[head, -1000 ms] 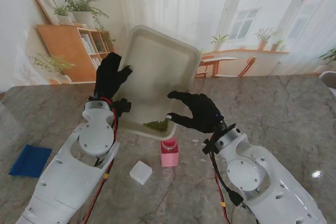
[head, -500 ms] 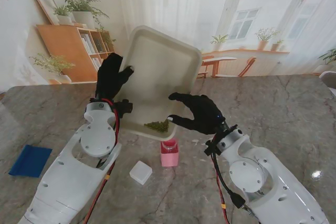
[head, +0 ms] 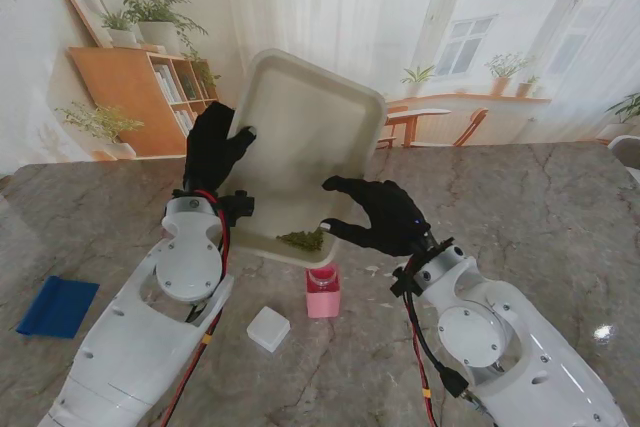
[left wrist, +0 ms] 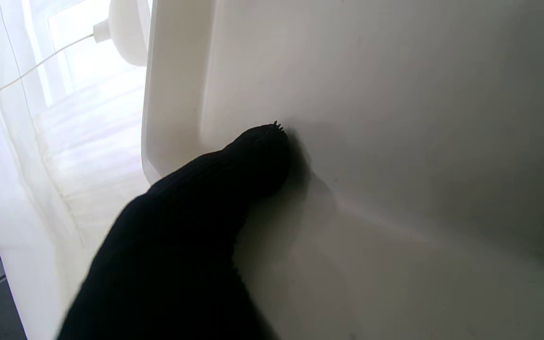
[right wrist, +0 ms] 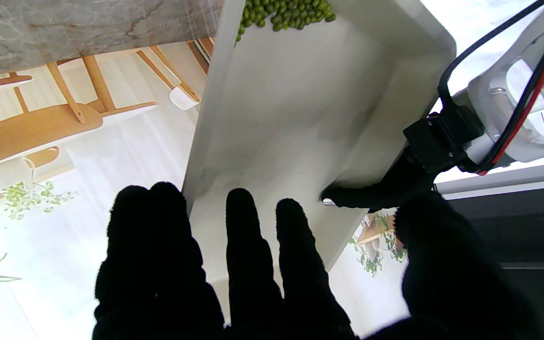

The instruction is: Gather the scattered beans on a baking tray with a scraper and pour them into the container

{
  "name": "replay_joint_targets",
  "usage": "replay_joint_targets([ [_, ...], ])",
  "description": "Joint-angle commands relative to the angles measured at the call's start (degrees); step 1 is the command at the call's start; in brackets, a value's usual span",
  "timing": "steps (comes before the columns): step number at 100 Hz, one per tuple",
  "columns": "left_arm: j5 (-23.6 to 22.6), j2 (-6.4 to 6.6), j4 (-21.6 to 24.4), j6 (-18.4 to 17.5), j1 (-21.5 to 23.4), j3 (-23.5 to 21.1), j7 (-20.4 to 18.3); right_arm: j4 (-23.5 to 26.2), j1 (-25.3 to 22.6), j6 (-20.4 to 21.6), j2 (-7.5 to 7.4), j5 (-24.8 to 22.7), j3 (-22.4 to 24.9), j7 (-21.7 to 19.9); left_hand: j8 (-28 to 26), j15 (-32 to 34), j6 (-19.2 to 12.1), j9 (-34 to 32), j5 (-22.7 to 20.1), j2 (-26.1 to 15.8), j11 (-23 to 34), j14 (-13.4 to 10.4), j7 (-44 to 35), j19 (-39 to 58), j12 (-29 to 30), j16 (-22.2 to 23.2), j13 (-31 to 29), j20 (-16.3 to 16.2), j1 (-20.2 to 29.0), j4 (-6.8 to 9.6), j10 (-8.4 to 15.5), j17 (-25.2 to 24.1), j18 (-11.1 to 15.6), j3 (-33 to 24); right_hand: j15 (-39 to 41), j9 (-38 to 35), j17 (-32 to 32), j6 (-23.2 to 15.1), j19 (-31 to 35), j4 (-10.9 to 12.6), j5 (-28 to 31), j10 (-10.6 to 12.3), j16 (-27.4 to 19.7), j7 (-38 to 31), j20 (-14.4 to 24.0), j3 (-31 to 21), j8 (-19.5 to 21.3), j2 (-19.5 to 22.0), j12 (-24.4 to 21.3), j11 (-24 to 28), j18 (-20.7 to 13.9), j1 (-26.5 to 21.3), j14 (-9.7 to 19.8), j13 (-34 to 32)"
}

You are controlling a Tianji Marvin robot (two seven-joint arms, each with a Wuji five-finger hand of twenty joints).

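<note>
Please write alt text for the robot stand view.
Two black-gloved hands, left hand and right hand, tilt a white plastic baking tray, so green beans collect at its lowest corner above a small pink container.

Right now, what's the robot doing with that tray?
The left hand holds the white baking tray by its side rim, tipped up steeply. The green beans have collected at its low corner, right over the pink container. The right hand is at the tray's other edge, fingers spread; whether it grips is unclear. The blue scraper lies on the table to the left, and a small white box sits nearer to me.
</note>
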State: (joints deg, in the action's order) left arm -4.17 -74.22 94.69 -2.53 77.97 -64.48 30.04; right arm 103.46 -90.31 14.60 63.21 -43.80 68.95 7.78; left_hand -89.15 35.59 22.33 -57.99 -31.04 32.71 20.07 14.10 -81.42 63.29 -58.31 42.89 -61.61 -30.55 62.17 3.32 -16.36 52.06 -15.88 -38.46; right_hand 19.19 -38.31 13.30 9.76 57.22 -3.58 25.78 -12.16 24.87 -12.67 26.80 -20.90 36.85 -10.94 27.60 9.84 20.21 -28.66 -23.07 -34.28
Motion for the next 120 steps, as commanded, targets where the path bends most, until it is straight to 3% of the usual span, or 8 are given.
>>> replay_joint_targets([
  [1, 0.3, -0.80, 0.8, -0.6, 0.1, 0.8, -0.4, 0.8, -0.1, 0.5, 0.17, 0.0, -0.4, -0.8, -0.8, 0.3, 2.3, -1.5, 1.1, -2.5, 1.6, -7.5, -1.4, 6.3, -0.9, 0.3, -0.7, -2.1, 3.7, 6.42, 6.3, 3.4, 13.0, -2.8, -1.2, -0.5, -0.2, -1.1, -0.3, 1.5, 0.5, 0.9, -0.3, -0.4, 0.9, -0.2, 0.3, 1.0, 0.4, 0.5, -1.4, 0.7, 11.3, 0.2],
  [120, 0.3, -0.18, 2.1, -1.0, -0.2, 1.0, -2.7, 0.9, -1.0, 0.4, 0.22, 0.2, 0.1, -0.4, -0.8, 0.2, 2.2, -1.8, 0.8, -2.3, 1.5, -7.3, -1.5, 6.6, -1.0, 0.4, -0.9, -2.1, 3.7, 6.46, 6.2, 3.5, 13.1, -2.8, -1.2, -0.5, -0.2, -1.1, -0.3, 1.5, 0.4, 1.0, -0.3, -0.4, 0.9, -0.2, 0.3, 1.0, 0.4, 0.5, -1.4, 0.7, 11.3, 0.2],
])
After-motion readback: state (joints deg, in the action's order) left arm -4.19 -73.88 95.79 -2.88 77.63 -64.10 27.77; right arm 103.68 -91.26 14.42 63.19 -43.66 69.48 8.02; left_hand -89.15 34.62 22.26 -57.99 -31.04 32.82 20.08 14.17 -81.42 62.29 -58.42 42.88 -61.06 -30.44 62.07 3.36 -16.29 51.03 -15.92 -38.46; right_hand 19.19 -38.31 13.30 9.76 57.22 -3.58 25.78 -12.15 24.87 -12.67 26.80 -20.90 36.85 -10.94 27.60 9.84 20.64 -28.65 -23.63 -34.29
